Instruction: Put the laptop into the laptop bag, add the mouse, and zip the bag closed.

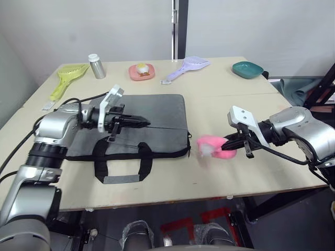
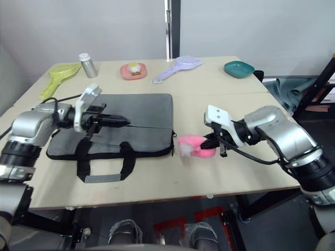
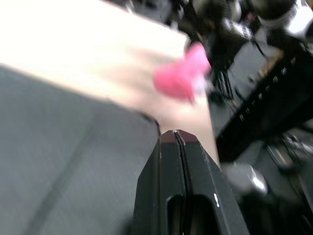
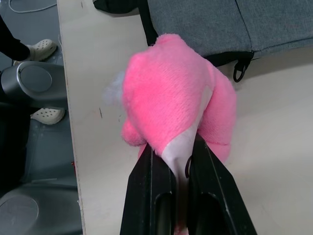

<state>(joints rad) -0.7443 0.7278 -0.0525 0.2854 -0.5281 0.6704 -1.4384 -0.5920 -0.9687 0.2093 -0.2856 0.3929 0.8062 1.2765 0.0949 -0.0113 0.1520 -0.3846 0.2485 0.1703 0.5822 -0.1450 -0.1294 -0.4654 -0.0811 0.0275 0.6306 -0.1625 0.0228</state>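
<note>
Right fingers (image 4: 195,161) pinch pink plush (image 4: 171,93) beside laptop bag (image 1: 146,123).

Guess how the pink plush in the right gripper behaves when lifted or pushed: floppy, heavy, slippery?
Probably soft and floppy: the pink plush toy bulges around the right gripper, whose fingers pinch only a fold of it. Likely light for its size, going by the fluffy fabric. Unlikely to slip or roll; its fuzzy surface would probably drag on the table when pushed.

We stand in a test lab: bare grey walls, plain plywood table (image 1: 220,172) on a frame, red floor tape (image 1: 180,225).
</note>
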